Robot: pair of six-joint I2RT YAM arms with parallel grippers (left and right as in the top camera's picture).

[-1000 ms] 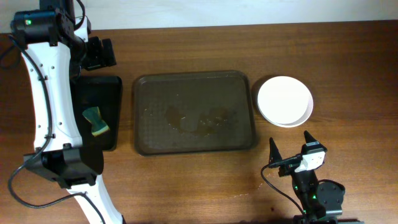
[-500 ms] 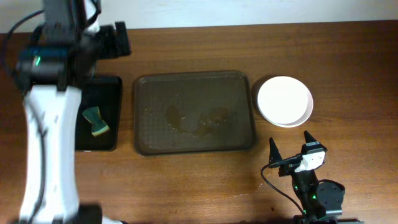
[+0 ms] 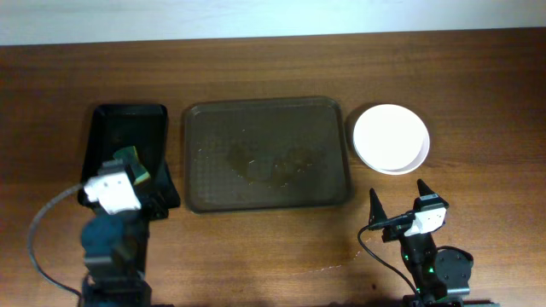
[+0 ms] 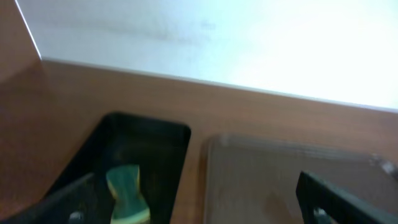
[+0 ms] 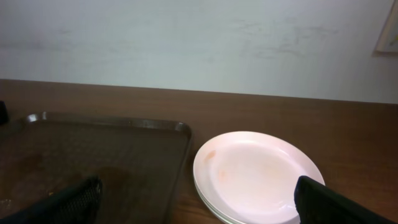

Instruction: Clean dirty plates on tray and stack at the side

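**Plates stacked right of tray**

Plates (image 3: 391, 138) stacked at right of frame, just beside wet-smeared tray (image 3: 213, 128) at centre. At lower left, left gripper (image 4: 205, 208) spread wide, holding nothing, near sponge (image 3: 132, 166). At lower right, right gripper (image 3: 397, 198) likewise spread, empty

Lab setup: wooden table (image 3: 478, 68), blank wall (image 5: 186, 43)

Stacked white plates (image 5: 258, 177) beside a brown tray (image 5: 112, 149)
The stack sits on the wooden table (image 5: 348, 137) just right of the tray, its top plate faintly smeared. The right gripper (image 5: 199, 186) has its fingers (image 5: 81, 199) spread wide in the lower corners, holding nothing.
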